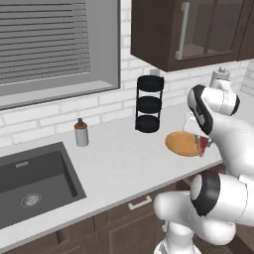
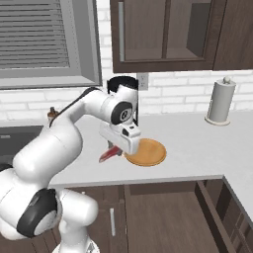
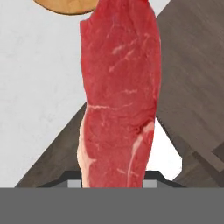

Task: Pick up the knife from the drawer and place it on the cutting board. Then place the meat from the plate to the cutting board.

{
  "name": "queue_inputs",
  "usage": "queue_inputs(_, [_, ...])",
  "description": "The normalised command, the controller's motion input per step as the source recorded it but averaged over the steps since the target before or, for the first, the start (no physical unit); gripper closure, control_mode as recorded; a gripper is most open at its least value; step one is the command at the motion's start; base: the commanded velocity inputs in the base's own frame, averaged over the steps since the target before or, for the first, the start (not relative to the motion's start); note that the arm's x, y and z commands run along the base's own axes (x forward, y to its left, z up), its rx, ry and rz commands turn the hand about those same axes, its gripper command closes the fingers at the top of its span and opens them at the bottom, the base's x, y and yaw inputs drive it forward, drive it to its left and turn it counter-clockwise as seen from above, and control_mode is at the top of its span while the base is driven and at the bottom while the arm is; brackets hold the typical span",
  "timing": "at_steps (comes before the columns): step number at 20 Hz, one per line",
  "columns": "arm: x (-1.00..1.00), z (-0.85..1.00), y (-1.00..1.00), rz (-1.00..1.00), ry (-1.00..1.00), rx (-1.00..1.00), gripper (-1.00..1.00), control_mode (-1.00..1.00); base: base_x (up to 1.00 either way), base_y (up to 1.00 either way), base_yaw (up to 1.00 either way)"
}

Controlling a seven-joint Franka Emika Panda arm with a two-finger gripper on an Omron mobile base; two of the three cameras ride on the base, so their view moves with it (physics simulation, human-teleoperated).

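Meat (image 3: 118,96) hangs clamped in end effector (image 2: 112,148), beside plate (image 2: 146,152).

1. No text, label, brand, number or sign can be read on anything here.
2. The paper towel roll (image 2: 220,103), the small bottle (image 1: 81,132) by the sink and the cabinet doors (image 2: 163,32) have plain, unmarked surfaces.
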Motion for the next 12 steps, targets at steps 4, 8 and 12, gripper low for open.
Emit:
queue_inputs(4, [-0.70, 0.48, 0.86, 0.00, 0.00, 0.00, 1.00, -1.00, 0.00, 0.00, 0.00])
queue_inputs(8, [-0.36, 0.51, 0.81, 0.00, 0.00, 0.00, 1.00, -1.00, 0.00, 0.00, 0.00])
queue_inputs(12, [-0.15, 0.14, 0.43, 0.00, 0.00, 0.00, 1.00, -1.00, 0.00, 0.00, 0.00])
